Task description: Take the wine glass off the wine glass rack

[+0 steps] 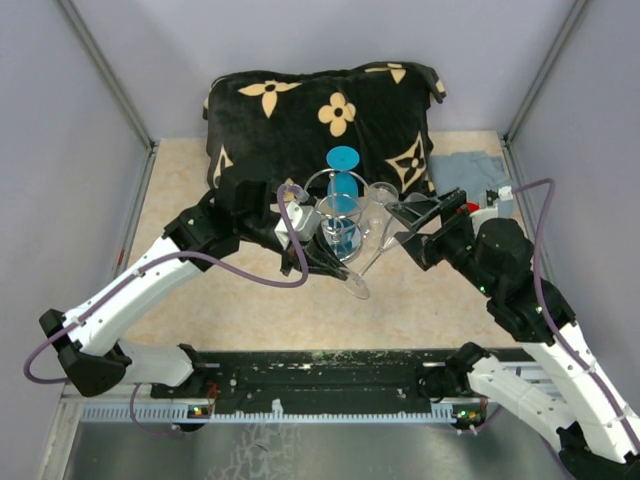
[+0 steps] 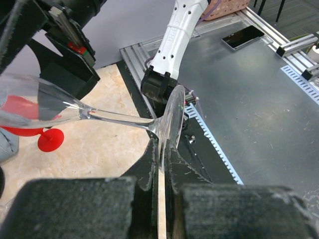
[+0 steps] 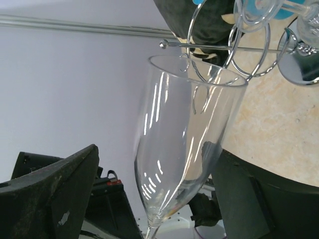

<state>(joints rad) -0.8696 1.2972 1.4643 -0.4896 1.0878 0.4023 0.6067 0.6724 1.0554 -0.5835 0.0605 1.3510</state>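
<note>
A clear wine glass (image 1: 378, 225) lies tilted beside the silver wire rack (image 1: 322, 187), its bowl by the rack's loops and its foot (image 1: 357, 290) toward the near edge. My left gripper (image 1: 342, 274) is shut on the foot disc, which stands edge-on between the fingers in the left wrist view (image 2: 163, 149). My right gripper (image 1: 408, 222) is open, its jaws set wide on either side of the bowl (image 3: 189, 144). One finger (image 3: 249, 194) is close against the glass; the other stands apart. The rack's loops (image 3: 249, 55) and shiny base (image 3: 299, 67) lie just beyond the rim.
A blue glass hangs on the rack. A black flower-patterned pillow (image 1: 300, 110) lies behind it. A grey cloth (image 1: 465, 170) and a red glass (image 2: 47, 139) lie at the right. The metal rail (image 1: 320, 385) runs along the near edge.
</note>
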